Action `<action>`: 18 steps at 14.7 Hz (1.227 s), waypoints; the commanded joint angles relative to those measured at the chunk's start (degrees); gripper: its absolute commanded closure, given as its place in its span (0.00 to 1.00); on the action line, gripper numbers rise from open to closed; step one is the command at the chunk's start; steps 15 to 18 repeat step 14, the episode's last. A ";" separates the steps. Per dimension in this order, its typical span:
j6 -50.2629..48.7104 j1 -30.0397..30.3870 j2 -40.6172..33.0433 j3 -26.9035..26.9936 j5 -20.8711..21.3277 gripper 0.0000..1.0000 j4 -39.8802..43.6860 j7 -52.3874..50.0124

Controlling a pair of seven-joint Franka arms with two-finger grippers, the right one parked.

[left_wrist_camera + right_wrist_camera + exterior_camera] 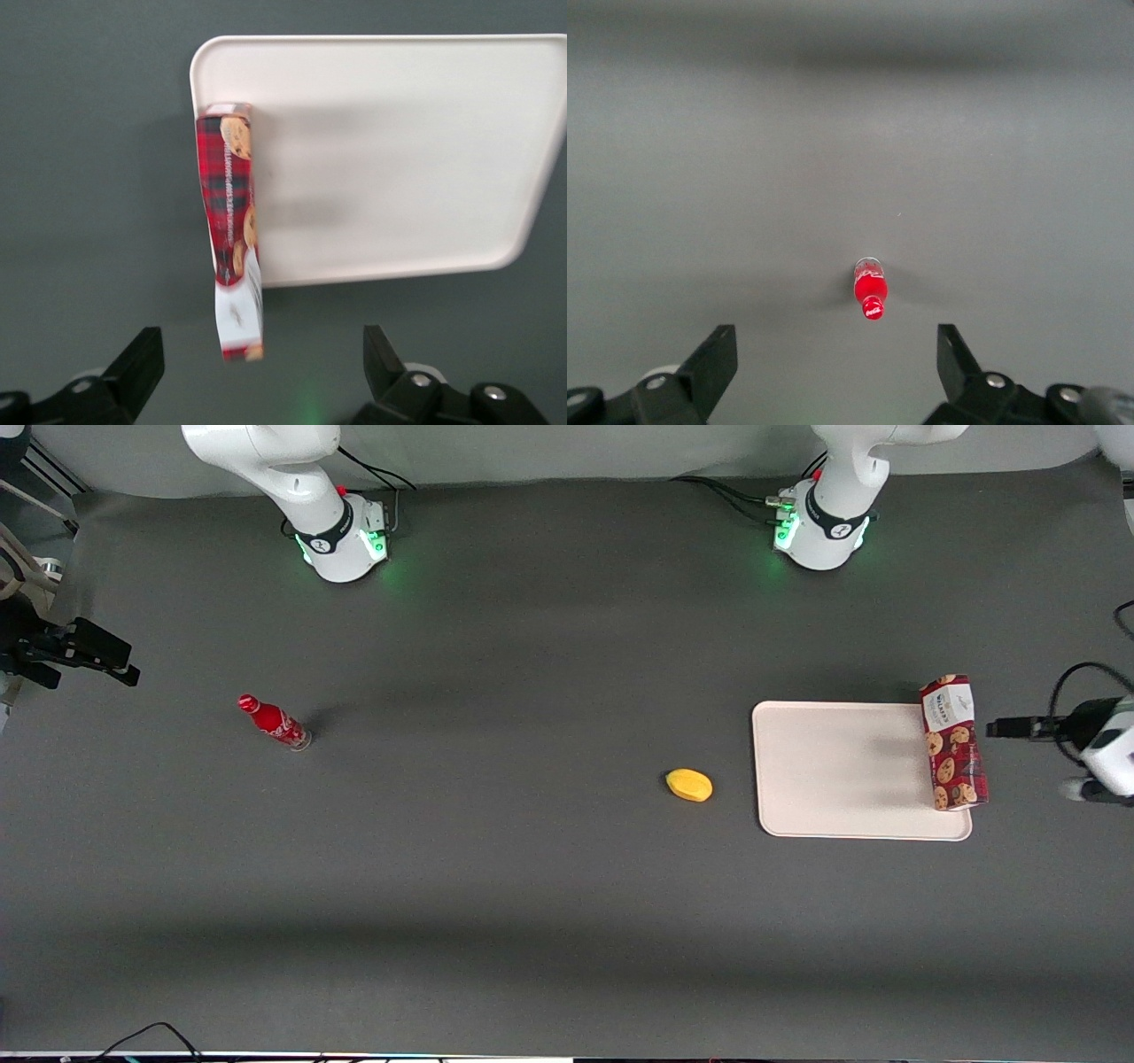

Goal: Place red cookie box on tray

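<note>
The red cookie box (954,744) lies along the edge of the cream-white tray (842,771) that faces the working arm's end of the table. Its white-label end juts past the tray corner farther from the front camera. In the left wrist view the box (230,212) rests along the tray (390,159) rim, and its label end reaches toward my fingers. My left gripper (994,728) hovers beside the box, toward the working arm's end, a short gap away. The gripper (262,341) is open and holds nothing.
A yellow fruit (689,785) lies on the dark table just off the tray, toward the parked arm's end. A small red bottle (275,723) stands far off toward that same end, and the bottle (869,292) shows in the right wrist view too.
</note>
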 commanded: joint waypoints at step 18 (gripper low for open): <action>-20.78 -0.36 -23.93 -15.58 7.40 0.00 3.13 -17.57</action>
